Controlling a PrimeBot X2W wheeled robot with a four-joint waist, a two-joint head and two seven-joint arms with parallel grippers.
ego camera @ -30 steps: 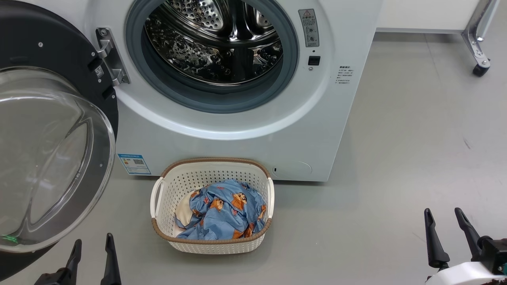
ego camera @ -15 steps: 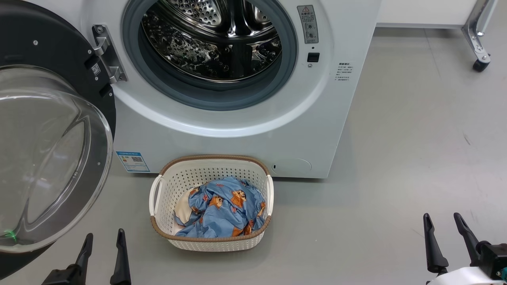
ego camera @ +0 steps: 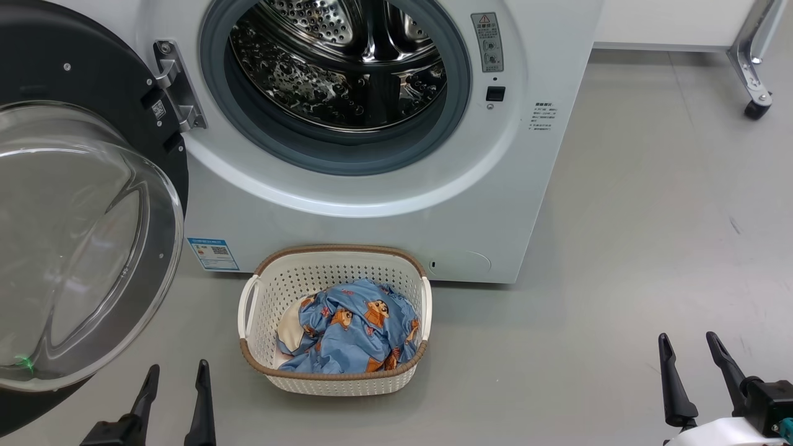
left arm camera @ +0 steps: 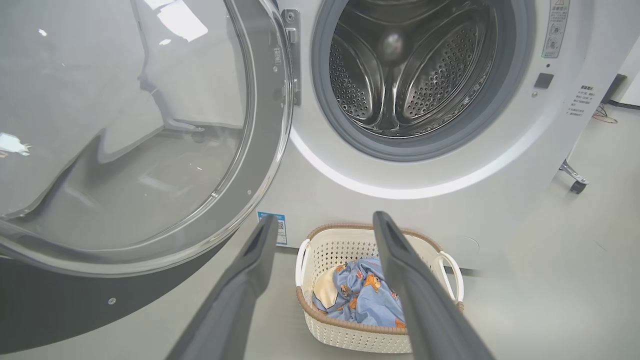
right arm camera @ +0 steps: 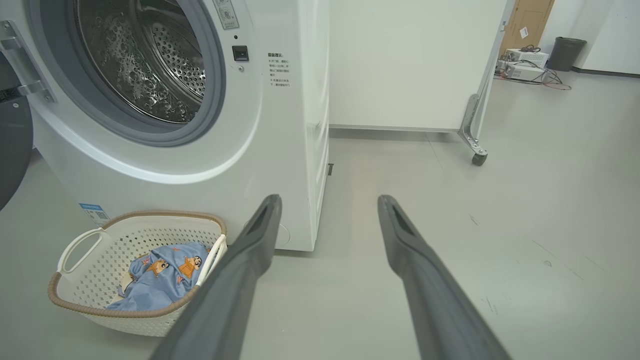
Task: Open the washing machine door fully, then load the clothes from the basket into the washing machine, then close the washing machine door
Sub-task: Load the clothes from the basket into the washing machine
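Left gripper (ego camera: 177,373) spread, empty, low just beside the door (ego camera: 93,248); right gripper (ego camera: 687,342) spread, empty, over bare floor (ego camera: 619,266), well right of the basket (ego camera: 337,251). Door stands swung wide to the left and the drum (ego camera: 334,74) is bare, so opening looks done. Clothes (ego camera: 353,334) all lie in the basket just in front of the washer (ego camera: 372,235): loading not yet begun, closing still to come.

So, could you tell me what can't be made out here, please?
Head view: washing machine door cut off by the left edge.
Head view: lower clothes are hidden by the top garment and basket wall.
Left wrist view: a gripper finger covers part of the clothes.
Head view: blue label print too small to read.
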